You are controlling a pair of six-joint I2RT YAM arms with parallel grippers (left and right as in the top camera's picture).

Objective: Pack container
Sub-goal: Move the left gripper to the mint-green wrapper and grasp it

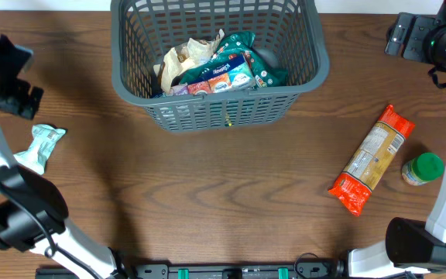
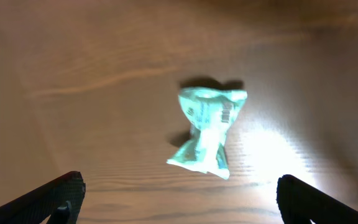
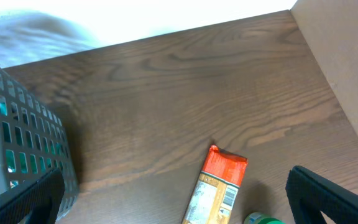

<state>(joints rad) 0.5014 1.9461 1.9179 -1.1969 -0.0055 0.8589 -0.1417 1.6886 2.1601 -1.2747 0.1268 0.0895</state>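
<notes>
**Both grippers apart; container stands part-filled at the table's far edge**

The left gripper (image 2: 188,198) hangs with its fingers spread wide over bare wood. A crumpled mint-green wrapper (image 2: 207,127) lies just ahead of it, well left of the container (image 1: 207,116). The right gripper (image 3: 176,200) is also spread, well right of the container, whose slatted corner fills the left edge of the right wrist view. The container holds piled packets. Open table (image 1: 207,194) runs along its near side. To its right lies a slanted orange packet (image 1: 372,159), with a green-lidded jar (image 1: 423,168) just beyond.
</notes>
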